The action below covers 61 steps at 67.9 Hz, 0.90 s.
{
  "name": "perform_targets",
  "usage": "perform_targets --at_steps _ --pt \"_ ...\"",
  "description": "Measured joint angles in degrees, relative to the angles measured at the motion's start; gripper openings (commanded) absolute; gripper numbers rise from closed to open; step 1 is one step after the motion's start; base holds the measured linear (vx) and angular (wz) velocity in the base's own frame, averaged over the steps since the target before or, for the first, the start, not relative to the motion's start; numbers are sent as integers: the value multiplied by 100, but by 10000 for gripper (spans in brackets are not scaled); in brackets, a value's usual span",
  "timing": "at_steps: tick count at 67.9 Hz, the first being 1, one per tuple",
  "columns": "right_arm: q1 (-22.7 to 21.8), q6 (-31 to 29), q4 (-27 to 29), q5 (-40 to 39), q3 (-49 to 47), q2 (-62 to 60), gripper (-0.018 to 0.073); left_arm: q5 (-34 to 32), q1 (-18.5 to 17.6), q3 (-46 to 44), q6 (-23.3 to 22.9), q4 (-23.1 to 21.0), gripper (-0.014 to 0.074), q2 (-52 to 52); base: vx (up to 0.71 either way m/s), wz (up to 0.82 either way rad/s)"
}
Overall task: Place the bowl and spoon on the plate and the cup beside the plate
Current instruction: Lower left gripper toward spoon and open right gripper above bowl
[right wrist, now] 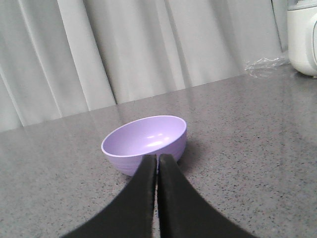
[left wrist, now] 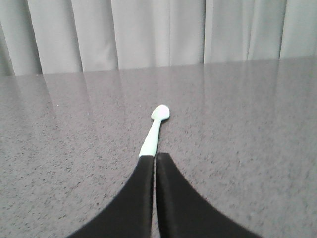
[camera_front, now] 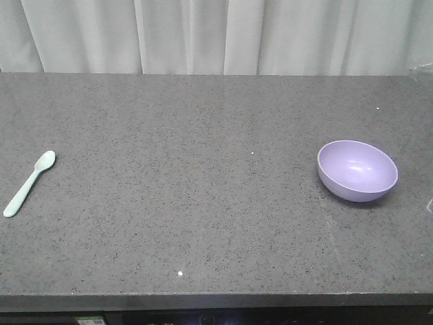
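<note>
The lavender bowl (camera_front: 357, 170) sits upright on the grey counter at the right. The mint-green spoon (camera_front: 29, 183) lies flat at the far left. In the left wrist view the spoon (left wrist: 155, 130) lies just ahead of my left gripper (left wrist: 154, 156), whose black fingers are pressed together and hold nothing. In the right wrist view the bowl (right wrist: 145, 142) stands directly beyond my right gripper (right wrist: 157, 157), also shut and empty. Neither gripper shows in the front view. The plate and the cup are out of view.
The speckled grey counter (camera_front: 203, 203) runs up to a pale curtain (camera_front: 216, 34) at the back. At the far right stand a white appliance (right wrist: 302, 34) and some crumpled clear plastic (right wrist: 265, 64).
</note>
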Motion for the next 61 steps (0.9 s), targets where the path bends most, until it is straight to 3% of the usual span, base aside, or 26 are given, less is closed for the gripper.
perform_targets --at_steps 21,39,52,61 --pt "0 61 790 -14 0 0 -3 -999 0 0 -1083 -1661 -6 0 0 0" --pt "0 61 845 -32 0 0 11 -1213 0 0 -1179 -2104 0 0 0 0" --pt "0 55 822 18 -233 0 153 -867 0 -252 -1282 -2115 106 0 0 0" --pt "0 -82 544 -45 -842 81 353 -323 0 -956 -1250 -2110 262 0 0 0"
